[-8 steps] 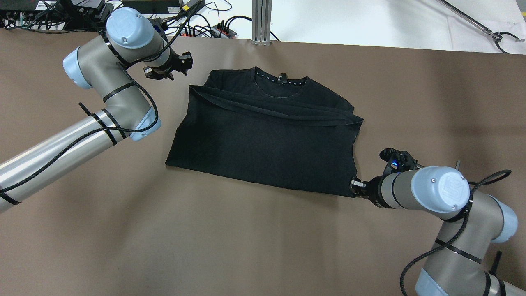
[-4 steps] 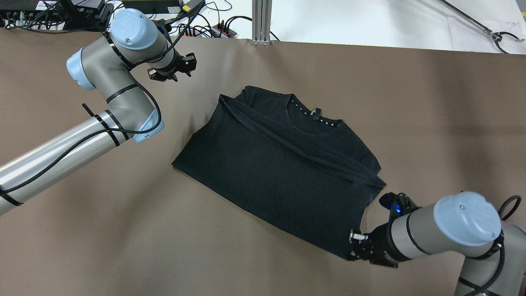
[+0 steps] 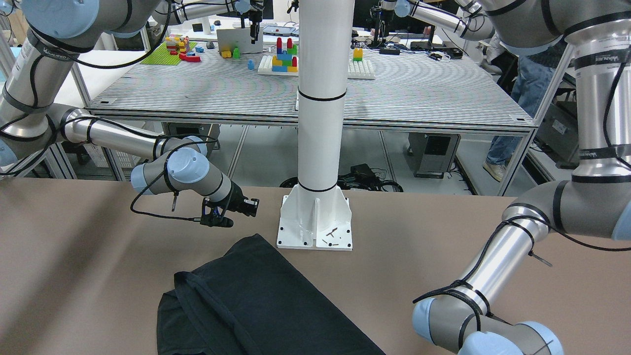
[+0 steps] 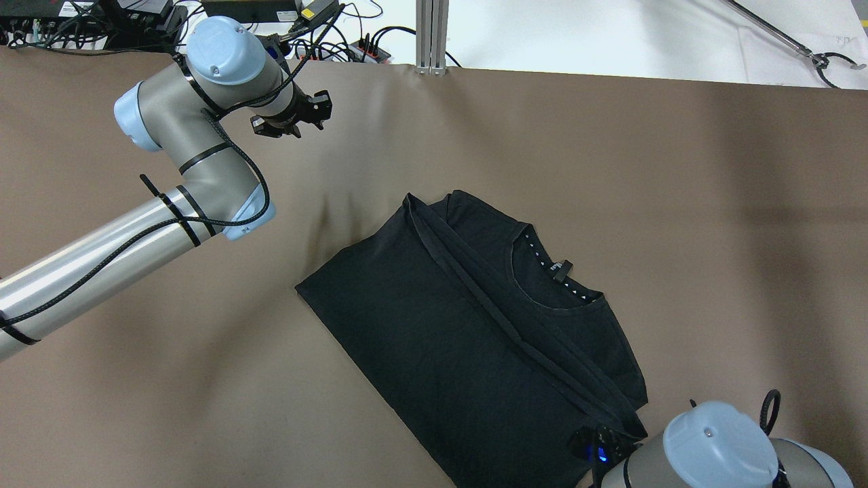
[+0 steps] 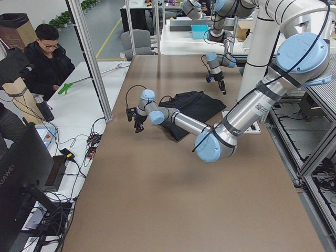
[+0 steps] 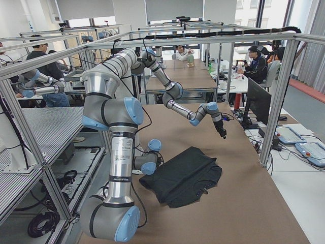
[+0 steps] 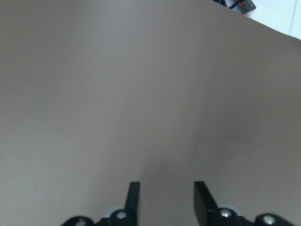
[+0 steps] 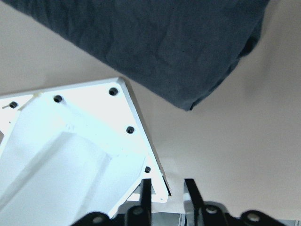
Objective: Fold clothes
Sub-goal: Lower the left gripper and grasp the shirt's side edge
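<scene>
A black T-shirt (image 4: 475, 339), folded across its middle, lies slantwise on the brown table with its collar (image 4: 553, 274) up. It also shows in the front view (image 3: 256, 301) and at the top of the right wrist view (image 8: 155, 42). My right gripper (image 3: 254, 207) hovers just past the shirt's near corner, by the white pedestal. In its wrist view the gripper (image 8: 167, 188) has a gap between its fingers, nothing is in it, and the shirt corner lies apart. My left gripper (image 4: 293, 122) is open and empty over bare table (image 7: 164, 193), far from the shirt.
The white pedestal base (image 3: 315, 222) stands at the robot's side of the table, close to the right gripper (image 8: 70, 150). Cables and power strips (image 4: 339, 41) lie past the far edge. An operator (image 5: 47, 58) sits beyond the table's far side.
The right arm has dragged the shirt by its corner toward the robot, turning it slantwise, and now stands apart from that corner. The left gripper has drifted slightly right.
</scene>
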Motion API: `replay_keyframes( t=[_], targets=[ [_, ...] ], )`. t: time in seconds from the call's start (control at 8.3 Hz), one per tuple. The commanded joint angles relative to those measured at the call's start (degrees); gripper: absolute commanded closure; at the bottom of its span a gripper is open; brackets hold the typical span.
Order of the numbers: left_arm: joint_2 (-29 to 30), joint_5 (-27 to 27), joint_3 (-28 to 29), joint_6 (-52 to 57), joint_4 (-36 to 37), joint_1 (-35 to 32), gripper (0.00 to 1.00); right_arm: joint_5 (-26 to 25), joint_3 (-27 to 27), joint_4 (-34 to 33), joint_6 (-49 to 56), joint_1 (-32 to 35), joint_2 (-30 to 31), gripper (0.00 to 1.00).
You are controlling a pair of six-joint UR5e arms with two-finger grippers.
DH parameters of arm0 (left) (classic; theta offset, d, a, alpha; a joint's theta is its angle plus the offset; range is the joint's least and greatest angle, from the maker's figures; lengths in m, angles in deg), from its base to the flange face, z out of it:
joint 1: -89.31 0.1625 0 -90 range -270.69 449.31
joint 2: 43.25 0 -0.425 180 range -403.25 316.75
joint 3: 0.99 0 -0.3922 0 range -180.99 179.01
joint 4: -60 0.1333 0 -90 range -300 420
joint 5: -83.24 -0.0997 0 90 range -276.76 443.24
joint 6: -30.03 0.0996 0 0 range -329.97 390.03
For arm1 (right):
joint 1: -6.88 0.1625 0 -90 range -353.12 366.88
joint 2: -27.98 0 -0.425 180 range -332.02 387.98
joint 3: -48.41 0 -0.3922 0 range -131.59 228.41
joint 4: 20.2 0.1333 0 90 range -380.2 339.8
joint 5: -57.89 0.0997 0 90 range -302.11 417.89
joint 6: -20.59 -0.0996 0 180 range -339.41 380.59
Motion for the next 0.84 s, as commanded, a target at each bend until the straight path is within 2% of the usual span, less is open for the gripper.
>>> replay_keyframes(
  t=[0.0,0.24,0.36,0.48,0.6,0.72],
  targets=[
    [-2.78,1.33,-6.04,-4.33,0.07,3.15,0.51,0.65,0.15,0.05,-0.12,-1.92,-0.76,0.05],
    [-11.36,1.26,-18.57,-9.44,0.06,8.14,0.50,0.39,-0.11,-0.03,0.14,4.39,-2.34,0.05],
    [-17.15,1.00,-24.29,-9.81,-0.02,10.70,0.37,-1.61,-0.89,-0.03,0.67,7.38,-2.87,0.05],
    [-21.48,0.82,-28.09,-10.25,-0.11,12.20,0.33,-6.25,-1.77,-0.03,0.76,7.76,-3.57,0.05],
    [-23.87,0.82,-29.26,-11.03,-0.29,13.35,0.32,-10.90,-2.30,-0.38,0.76,7.67,-4.19,0.05],
    [-25.11,0.65,-28.84,-11.56,-0.72,15.19,0.32,-12.26,-2.92,-0.56,0.76,7.67,-4.63,0.05]
  ],
)
